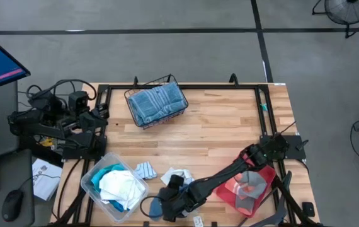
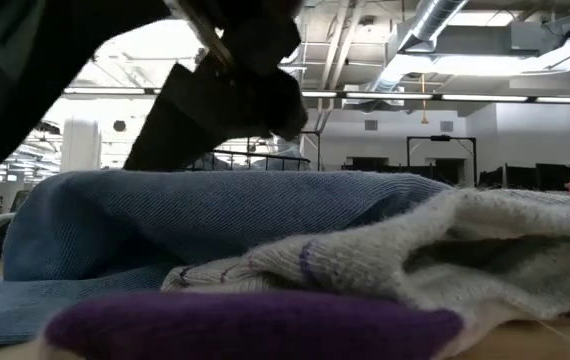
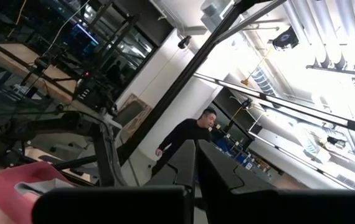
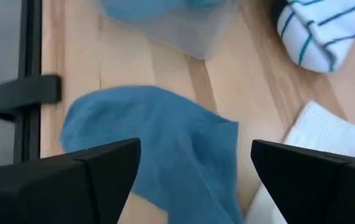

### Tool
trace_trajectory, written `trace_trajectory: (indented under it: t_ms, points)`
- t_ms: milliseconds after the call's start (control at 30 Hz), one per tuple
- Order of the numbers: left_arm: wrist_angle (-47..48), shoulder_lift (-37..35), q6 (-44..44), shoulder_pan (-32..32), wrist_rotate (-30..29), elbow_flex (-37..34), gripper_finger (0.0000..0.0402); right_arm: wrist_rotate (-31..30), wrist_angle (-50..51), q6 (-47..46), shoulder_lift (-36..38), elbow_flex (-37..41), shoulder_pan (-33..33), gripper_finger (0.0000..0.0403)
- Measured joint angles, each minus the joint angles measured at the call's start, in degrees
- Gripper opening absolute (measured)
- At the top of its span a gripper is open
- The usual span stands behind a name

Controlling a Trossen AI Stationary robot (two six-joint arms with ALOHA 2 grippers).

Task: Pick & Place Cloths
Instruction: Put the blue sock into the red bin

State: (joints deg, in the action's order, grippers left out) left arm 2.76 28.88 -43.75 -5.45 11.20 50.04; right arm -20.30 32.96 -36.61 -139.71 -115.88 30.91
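A blue cloth (image 1: 153,205) lies flat at the table's near edge, and it fills the low view (image 2: 215,220) behind a grey-white and purple cloth (image 2: 385,265). My right gripper (image 1: 169,203) hangs open over it. In the right wrist view my right gripper (image 4: 196,180) has one finger on each side of the blue cloth (image 4: 165,143). A white cloth (image 1: 178,176) and a striped sock (image 1: 145,169) lie beside it. My left gripper (image 3: 196,171) is shut and parked at the table's left edge (image 1: 94,120).
A clear bin (image 1: 91,183) with white and turquoise cloths stands left of the blue cloth. A black wire basket (image 1: 156,101) with a grey-blue towel sits at the far side. A red tray (image 1: 264,180) with grey and pink cloths lies near right. A person (image 3: 187,140) stands in the room beyond.
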Motion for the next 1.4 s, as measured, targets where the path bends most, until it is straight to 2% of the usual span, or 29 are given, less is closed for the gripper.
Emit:
trace_trajectory:
  t_ms: [133,300,400,533,567,667,867,967,1033,1167,1300,1400]
  points:
    - [-0.04,0.00,-0.02,0.00,0.00,0.00,0.0001,-1.16,3.36,-3.18,-0.40,0.02,-0.08,0.0275]
    - [-0.06,0.00,-0.02,0.00,0.02,0.00,0.0001,-1.10,9.90,-4.60,-0.38,0.03,-0.01,0.0207]
    - [-0.07,0.00,0.20,0.00,0.00,0.00,0.0001,-0.25,11.03,-4.64,-0.38,0.00,0.05,0.0147]
    - [-0.15,0.00,0.26,0.00,0.02,0.00,0.0001,0.87,9.85,-5.49,0.16,0.06,0.12,0.0032]
    - [-0.15,0.00,0.28,0.00,0.02,0.00,0.0001,0.80,9.51,-5.24,0.83,0.14,0.18,0.0018]
    - [-0.17,0.00,0.38,0.00,0.01,0.00,0.0001,-1.30,8.61,-6.56,3.91,0.09,0.23,0.0015]
    - [-0.24,0.00,0.39,0.00,0.00,0.00,0.0001,-11.64,13.11,-10.10,15.18,0.05,0.58,0.0007]
    - [-0.24,0.00,1.47,0.00,0.02,0.00,0.0001,-15.82,18.99,-15.64,21.21,-0.04,0.61,0.0004]
    - [-0.24,0.00,2.99,0.00,0.02,0.00,0.0001,-16.95,24.82,-23.03,24.41,-0.04,0.63,0.0005]
    - [-0.24,0.00,4.44,0.00,0.02,0.00,0.0001,-17.51,39.35,-37.56,28.64,-0.04,2.43,0.0003]
    - [-0.24,0.00,4.44,0.00,0.02,0.00,0.0001,-13.23,53.53,-52.45,30.61,0.00,6.41,0.0003]
    - [-0.24,0.00,4.44,0.00,0.02,0.00,0.0001,-9.61,56.93,-59.64,31.60,0.62,9.95,0.0002]
